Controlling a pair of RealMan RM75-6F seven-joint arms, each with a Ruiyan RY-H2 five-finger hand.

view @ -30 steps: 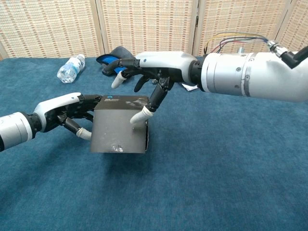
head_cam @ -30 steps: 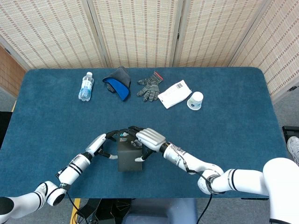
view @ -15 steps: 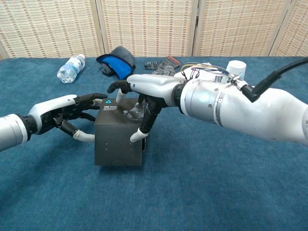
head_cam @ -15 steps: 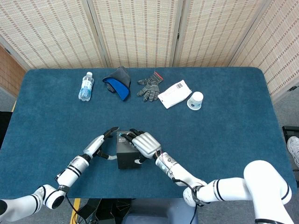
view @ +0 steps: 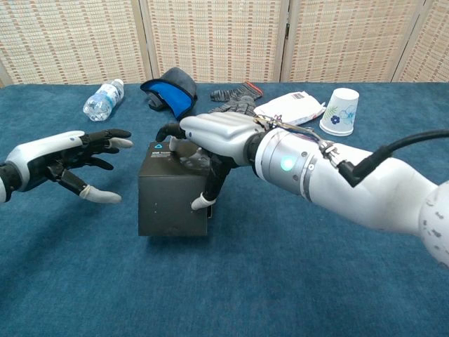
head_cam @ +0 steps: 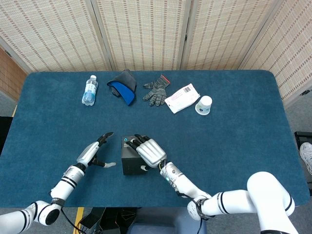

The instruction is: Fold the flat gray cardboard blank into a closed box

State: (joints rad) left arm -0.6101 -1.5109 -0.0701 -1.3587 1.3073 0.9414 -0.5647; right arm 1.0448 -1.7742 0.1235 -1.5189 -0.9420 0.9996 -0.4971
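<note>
- Dark gray matte cardboard box, cube-shaped, sits lower centre of the blue felt-like counter; its top is mostly hidden under the right hand.
- Right hand rests on the box top, one finger down the right front edge; whether it grips is unclear.
- Left hand at left of frame, fingers spread wide, holding nothing, apart from the box.

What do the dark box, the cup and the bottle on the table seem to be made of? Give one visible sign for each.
Box: probably cardboard with a matt dark gray finish; flat faces, crisp folded edges, no shine.
Cup: likely paper; opaque white, printed pattern, standing upside down.
Bottle: clear plastic by its look; see-through body, pale cap, lying on its side.
</note>
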